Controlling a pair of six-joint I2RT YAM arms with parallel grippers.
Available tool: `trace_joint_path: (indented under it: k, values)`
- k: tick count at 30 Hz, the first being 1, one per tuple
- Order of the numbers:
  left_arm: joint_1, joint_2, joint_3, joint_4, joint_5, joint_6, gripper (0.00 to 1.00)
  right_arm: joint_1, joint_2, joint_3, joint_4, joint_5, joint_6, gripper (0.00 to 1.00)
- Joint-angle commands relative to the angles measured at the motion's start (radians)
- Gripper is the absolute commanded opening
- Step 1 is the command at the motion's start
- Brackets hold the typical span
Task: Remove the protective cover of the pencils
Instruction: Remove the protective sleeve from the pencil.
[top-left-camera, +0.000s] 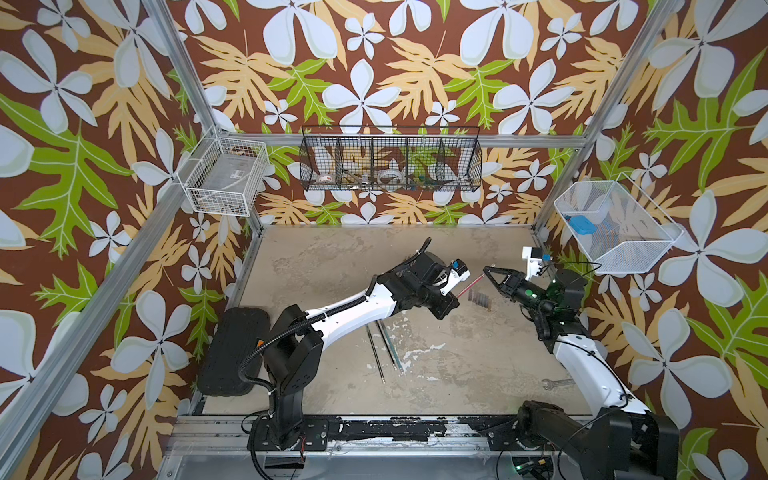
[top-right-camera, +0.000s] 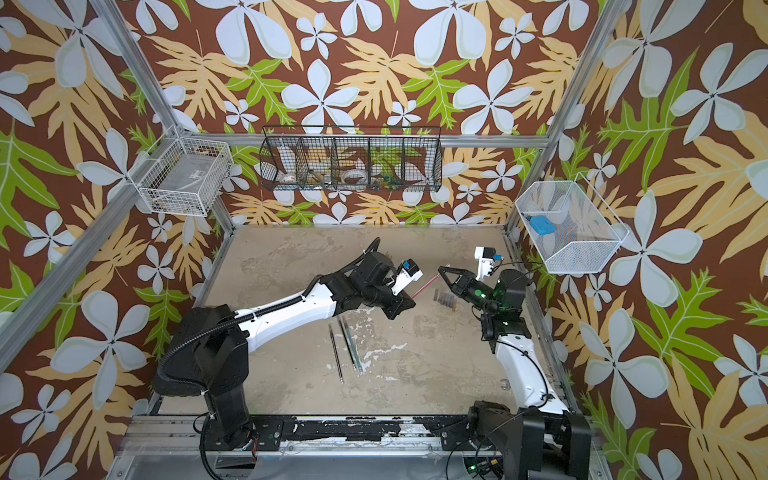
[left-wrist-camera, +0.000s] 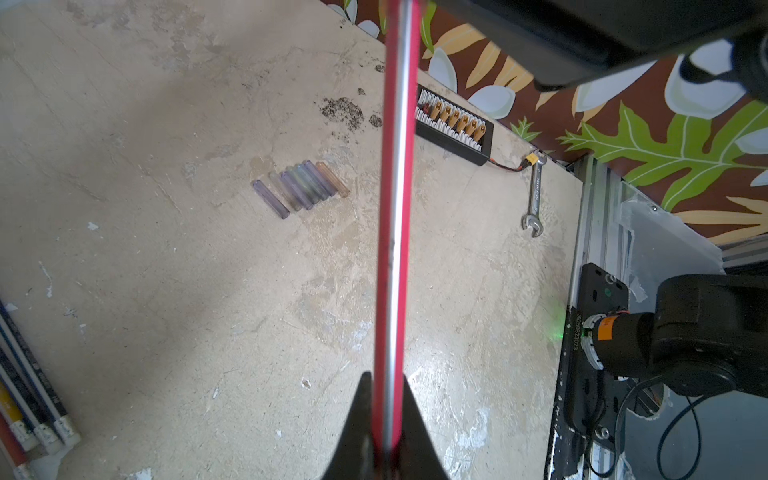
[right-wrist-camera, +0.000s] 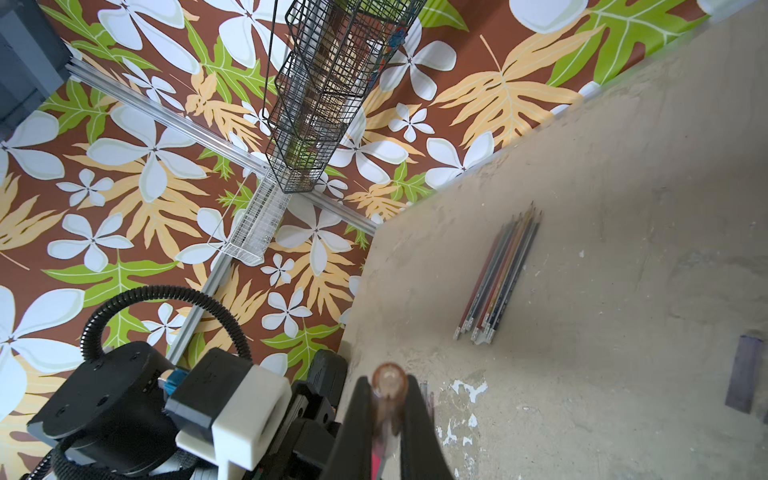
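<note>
l gripper (left-wrist-camera: 385, 399) pinches the red pencil (left-wrist-camera: 392, 208) tight. r gripper (top-left-camera: 487, 273), jaws narrow, pinches the brown cap (right-wrist-camera: 388, 378) on its far tip. pencil runs straight l to r, so i think r shd pull back along it.

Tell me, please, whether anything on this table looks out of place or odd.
A wrench lies near the edge of the table, close to a black connector board; neither suits pencil work. The tabletop is scuffed, with white flaked patches.
</note>
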Motion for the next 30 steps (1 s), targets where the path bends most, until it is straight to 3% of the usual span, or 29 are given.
trace_joint_path:
  k: [1,7,21,23,26,30]
  values:
    - [0.001,0.001,0.003,-0.029,0.008,-0.001,0.0,-0.06,0.024,-0.001,0.085,0.076,0.007,0.0]
    - [0.001,0.005,0.007,-0.03,0.009,-0.005,0.0,-0.116,0.056,0.027,0.104,0.066,0.023,0.0]
    - [0.0,0.01,0.009,-0.032,0.002,-0.012,0.0,-0.133,0.075,0.049,0.085,0.094,0.019,0.0]
    - [0.0,0.009,0.011,-0.037,-0.034,-0.015,0.0,-0.132,0.069,0.074,-0.045,0.164,-0.079,0.0]
    - [0.009,0.01,0.011,-0.033,-0.058,-0.031,0.0,-0.108,0.077,0.111,-0.296,0.385,-0.297,0.0]
    - [0.024,0.011,0.014,-0.03,-0.039,-0.047,0.0,-0.068,0.134,0.101,-0.412,0.655,-0.356,0.0]
